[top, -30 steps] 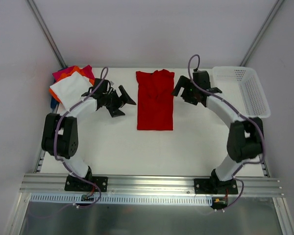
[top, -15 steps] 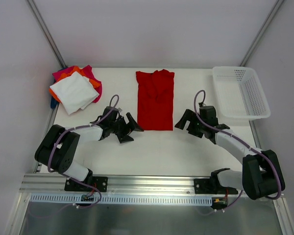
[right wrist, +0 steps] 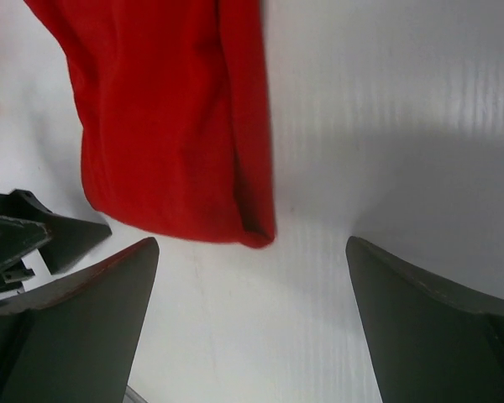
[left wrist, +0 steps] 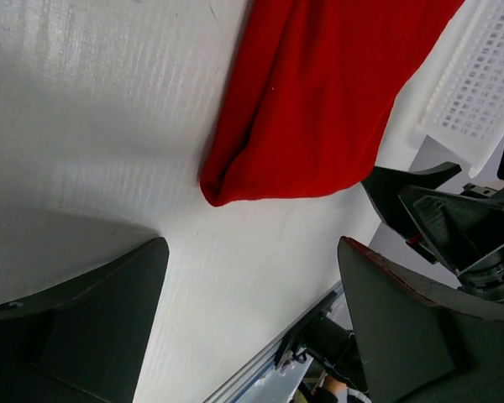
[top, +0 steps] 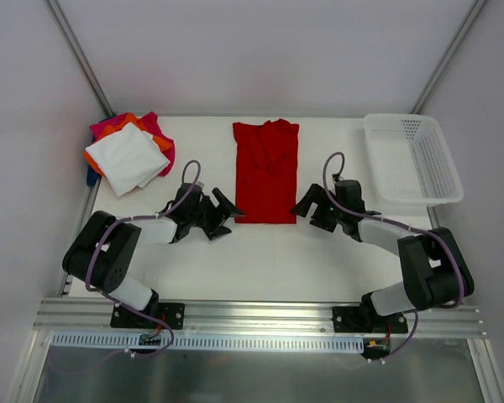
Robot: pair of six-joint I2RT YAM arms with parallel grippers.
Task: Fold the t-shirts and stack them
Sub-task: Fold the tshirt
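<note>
- Stack (top: 128, 153): folded shirts lie piled at the far-left corner of the table (top: 260, 260), white on top, with orange, magenta and a sliver of blue showing beneath. It sits well apart from both arms and needs no action.
- Left claw (top: 223, 220): low over the table, just beside the near-left corner of the red shirt (top: 267, 172). The fingers are spread wide and hold nothing. The wrist view shows bare table between them, with the rolled corner of cloth just ahead.
- Red shirt: lies mid-table, already folded lengthwise into a long strip, collar at the far end and hem nearest the arms. It rests flat, untouched by either claw.
- Right claw (top: 309, 215): mirrors the left, just beside the near-right hem corner, spread to full width and empty.
- Basket (top: 412, 158): far right, apart from the work.
- Step in hand, as judged: pinch both hem corners and fold the strip toward the collar.
- Recommendation: slide one finger of each claw under every layer at its corner before closing, since the edge is doubled. Close both together, lift only enough to clear the table, keep the two corners level, and lay the hem square on the collar end.
</note>
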